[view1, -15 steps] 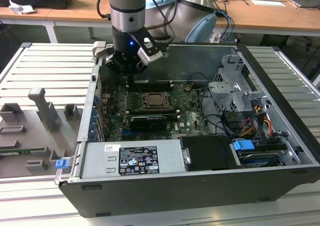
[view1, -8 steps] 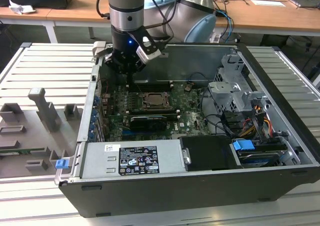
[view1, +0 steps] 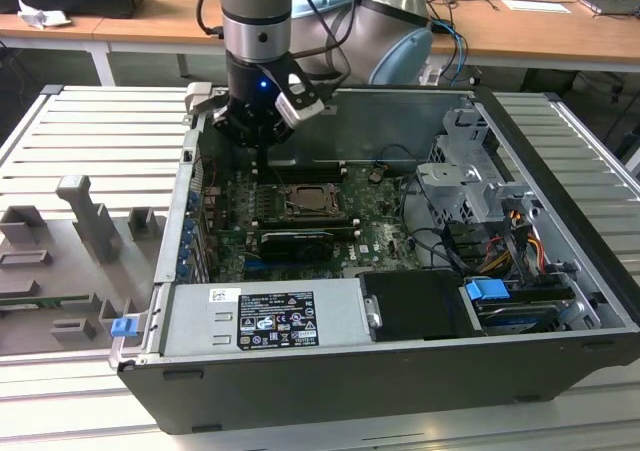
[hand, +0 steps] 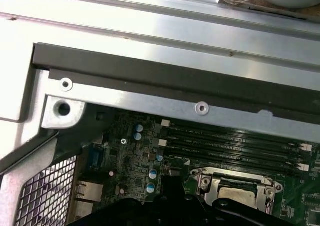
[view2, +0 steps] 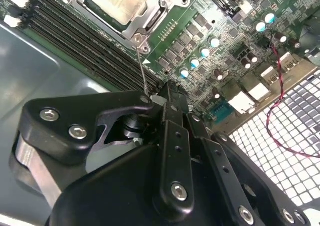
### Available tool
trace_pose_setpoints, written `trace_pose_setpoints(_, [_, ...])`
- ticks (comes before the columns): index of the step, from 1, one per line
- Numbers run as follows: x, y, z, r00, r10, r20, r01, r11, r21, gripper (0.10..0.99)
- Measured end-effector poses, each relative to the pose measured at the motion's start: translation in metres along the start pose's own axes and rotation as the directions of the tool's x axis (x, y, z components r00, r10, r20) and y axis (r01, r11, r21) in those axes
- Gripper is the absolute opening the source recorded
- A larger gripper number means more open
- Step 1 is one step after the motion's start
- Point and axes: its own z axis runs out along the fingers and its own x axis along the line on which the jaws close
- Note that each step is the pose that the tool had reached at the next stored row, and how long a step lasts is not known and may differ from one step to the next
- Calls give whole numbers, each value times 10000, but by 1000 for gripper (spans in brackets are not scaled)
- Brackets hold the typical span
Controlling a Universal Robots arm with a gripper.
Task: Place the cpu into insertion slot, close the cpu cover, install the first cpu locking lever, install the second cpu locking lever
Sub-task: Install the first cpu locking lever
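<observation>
Working, seemingly, on a raised cpu locking lever [view2: 142, 68] at the cpu cover [view2: 150, 18] corner; end effector [view2: 170, 88] pinched together, tip just beside it. Probably needing a steady downward sweep to latch.

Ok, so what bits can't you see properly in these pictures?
- The thin locking lever: in the second wrist view its end vanishes at the black body of the pincer.
- The cpu: cut off by the second wrist view's edge; partly covered by the pincer in the first wrist view.
- The cpu cover: too small in the exterior view to tell whether it is latched.
</observation>
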Motion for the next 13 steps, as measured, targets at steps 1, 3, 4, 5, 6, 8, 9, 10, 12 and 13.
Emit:
trace_pose_setpoints(1, [-12,-2,1,10000,13,2,-13,10000,0,106])
trace_pose_setpoints(3, [-30,-5,1,10000,37,3,-37,10000,-1,106])
trace_pose_setpoints(4, [-43,-7,1,10000,56,4,-56,10000,0,106])
trace_pose_setpoints(5, [-55,-9,1,10000,71,5,-71,10000,-1,106])
trace_pose_setpoints(6, [-66,-11,1,10000,84,5,-84,10000,0,106])
trace_pose_setpoints(8, [-90,-15,2,9999,108,7,-108,9999,0,106])
trace_pose_setpoints(9, [-104,-18,2,9999,118,7,-118,9999,0,106])
trace_pose_setpoints(10, [-132,-22,2,9999,138,7,-138,9999,2,106])
trace_pose_setpoints(12, [-184,-31,2,9999,170,9,-170,9999,6,106])
trace_pose_setpoints(13, [-198,-33,2,9998,178,9,-178,9998,7,106])
